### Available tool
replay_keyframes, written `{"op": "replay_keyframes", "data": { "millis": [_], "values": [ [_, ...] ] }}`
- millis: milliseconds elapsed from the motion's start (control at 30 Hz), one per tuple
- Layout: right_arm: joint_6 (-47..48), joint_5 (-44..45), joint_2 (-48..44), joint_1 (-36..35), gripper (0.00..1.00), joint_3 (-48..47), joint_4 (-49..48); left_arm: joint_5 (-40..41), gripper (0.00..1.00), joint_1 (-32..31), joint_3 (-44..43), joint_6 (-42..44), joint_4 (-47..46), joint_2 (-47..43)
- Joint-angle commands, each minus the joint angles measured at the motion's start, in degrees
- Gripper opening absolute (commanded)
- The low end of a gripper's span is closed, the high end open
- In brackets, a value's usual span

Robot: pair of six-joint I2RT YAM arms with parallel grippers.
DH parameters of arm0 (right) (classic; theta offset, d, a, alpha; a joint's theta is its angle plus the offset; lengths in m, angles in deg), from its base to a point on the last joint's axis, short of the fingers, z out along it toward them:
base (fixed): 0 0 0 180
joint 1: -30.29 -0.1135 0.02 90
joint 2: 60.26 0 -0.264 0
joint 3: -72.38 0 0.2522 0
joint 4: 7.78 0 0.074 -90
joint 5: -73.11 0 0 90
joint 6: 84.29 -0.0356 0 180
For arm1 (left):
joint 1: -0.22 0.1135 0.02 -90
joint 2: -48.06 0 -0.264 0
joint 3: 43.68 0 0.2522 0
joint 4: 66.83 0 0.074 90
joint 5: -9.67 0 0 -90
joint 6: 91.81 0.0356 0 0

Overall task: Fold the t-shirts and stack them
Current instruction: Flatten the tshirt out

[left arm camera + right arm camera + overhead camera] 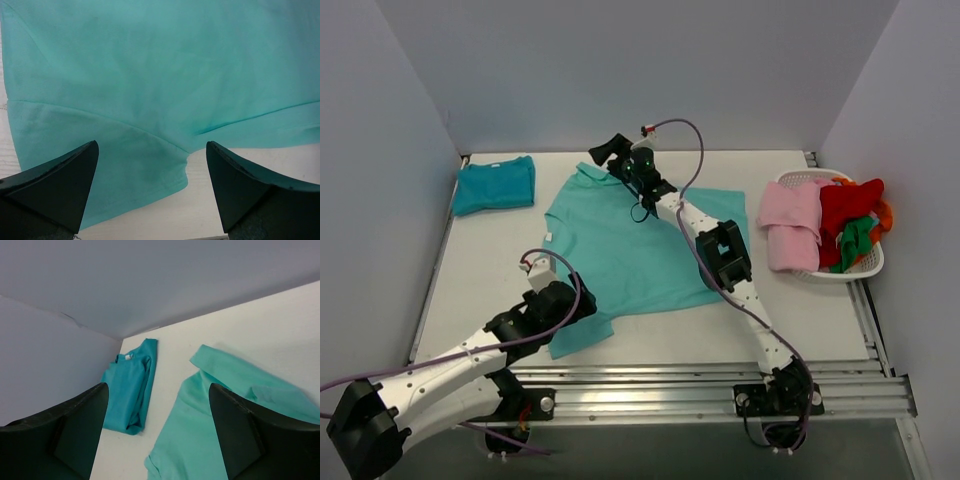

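The light turquoise t-shirt (630, 255) is lying spread out across the middle of the table (800, 320), mostly flat, with a few creases running through it. The darker teal-blue t-shirt (495, 185) is sitting folded up in the table's far left corner, well apart from the first one.

The left gripper (152, 150) is hanging over the near-left part of the table, right above a hemmed corner of the turquoise tee. Its jaws are standing spread wide, with nothing pinched between them. The right gripper (156, 390) is hovering over the far middle of the table, above the tee's far end, jaws apart and holding nothing.

Over at the table's right edge a white basket (865, 268) is sitting with a pink garment (790, 225) draping over its side. Red (850, 205) and green (855, 240) clothes are piling up inside.
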Motion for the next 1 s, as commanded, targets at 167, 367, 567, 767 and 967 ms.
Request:
{"op": "replay_keyframes", "data": {
  "millis": [167, 367, 567, 767, 967],
  "values": [
    [-5.7, 0.3, 8.3, -0.8, 0.75, -8.6, -5.1, 1.0, 0.98, -0.4, 0.1, -1.0, -0.3, -0.9],
    [-6.3, 0.2, 9.5, -1.7, 0.75, -9.3, -4.9, 1.0, 0.99, -0.5, 0.0, -1.3, -2.2, 2.5],
    [-5.3, 1.1, 9.8, -1.5, 0.75, -9.3, -4.2, -0.4, 1.00, -0.7, -0.6, -1.8, -4.9, 7.0],
    [-6.6, 3.2, 11.3, 0.8, 0.75, -9.5, -4.0, 0.1, 1.00, -1.3, -0.9, -3.4, -3.6, 7.8],
    [-8.1, 6.1, 13.7, 5.2, 0.75, -11.7, -1.9, 2.3, 1.00, -1.8, 0.2, -5.4, 0.4, 3.6]
  ]
}}
